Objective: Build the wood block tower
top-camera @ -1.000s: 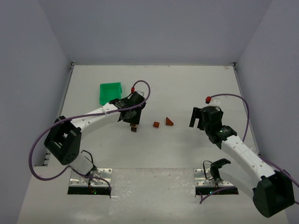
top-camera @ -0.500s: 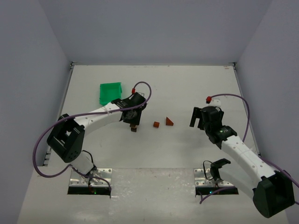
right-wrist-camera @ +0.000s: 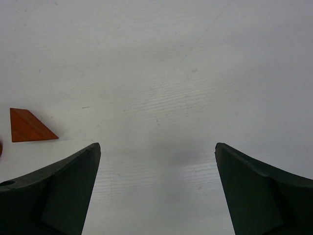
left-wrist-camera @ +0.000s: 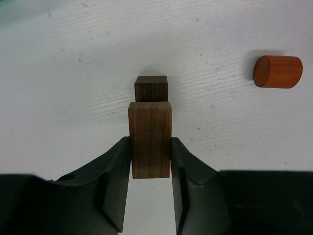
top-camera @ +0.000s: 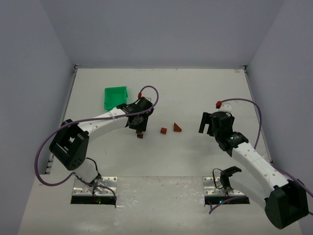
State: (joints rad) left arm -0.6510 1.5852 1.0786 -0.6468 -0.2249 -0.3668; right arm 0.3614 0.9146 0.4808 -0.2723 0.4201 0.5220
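My left gripper (left-wrist-camera: 150,147) is shut on a brown wooden bar (left-wrist-camera: 150,139) and holds it above the table, on top of a small dark wooden cube (left-wrist-camera: 151,88) that lies on the table. In the top view the left gripper (top-camera: 140,128) hangs over that dark cube (top-camera: 140,136). A reddish-brown rounded block (left-wrist-camera: 278,71) lies to the right; it also shows in the top view (top-camera: 164,130). A reddish-brown triangular wedge (top-camera: 177,127) lies beside it and shows at the left of the right wrist view (right-wrist-camera: 29,126). My right gripper (right-wrist-camera: 156,149) is open and empty above bare table, right of the wedge (top-camera: 208,125).
A green plastic bin (top-camera: 116,96) stands at the back left, behind the left arm. Purple cables loop over both arms. The white table (top-camera: 195,93) is walled on three sides.
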